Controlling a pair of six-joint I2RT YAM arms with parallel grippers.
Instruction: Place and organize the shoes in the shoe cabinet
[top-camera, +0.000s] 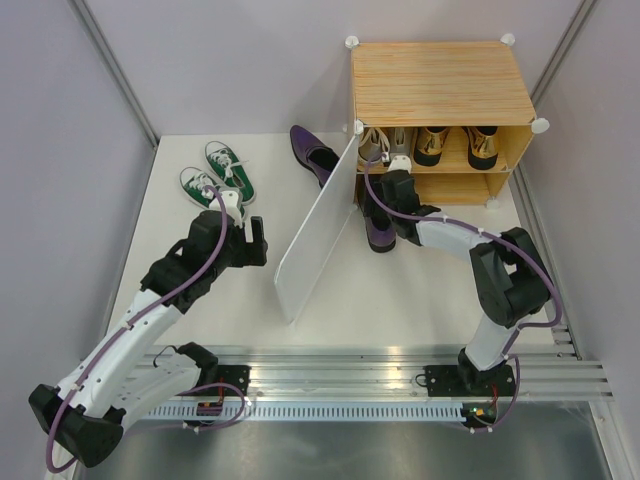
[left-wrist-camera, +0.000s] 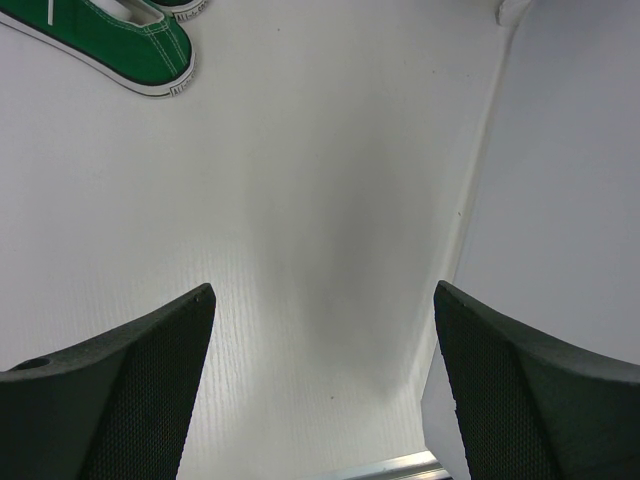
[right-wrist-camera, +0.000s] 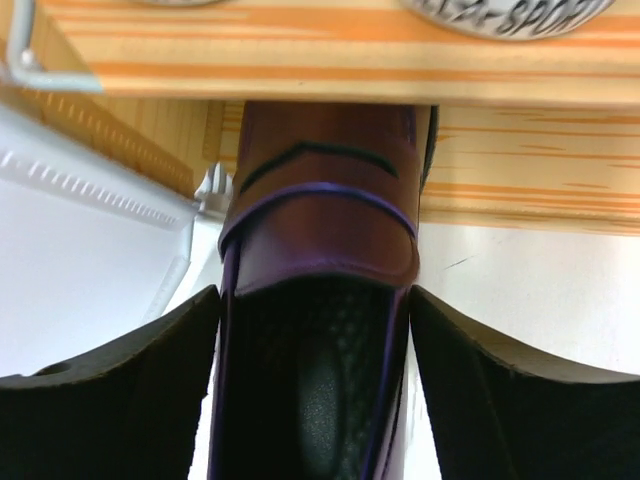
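We see the grey lace-up sneakers (top-camera: 385, 145) and the shiny gold pointed shoes (top-camera: 458, 145) lined up on the top shelf of the bamboo-grain wooden shoe cabinet (top-camera: 440, 80). At the lower shelf's mouth the right gripper (right-wrist-camera: 313, 295) straddles one glossy purple dress shoe (right-wrist-camera: 320, 220); whether it pinches or merely flanks it, we cannot tell. The second purple shoe (top-camera: 312, 152) and the green canvas sneakers (top-camera: 215, 175) wait on the white table (top-camera: 400, 300). The left gripper (left-wrist-camera: 323, 290) is spread wide and empty. Roughly half done, we reckon.
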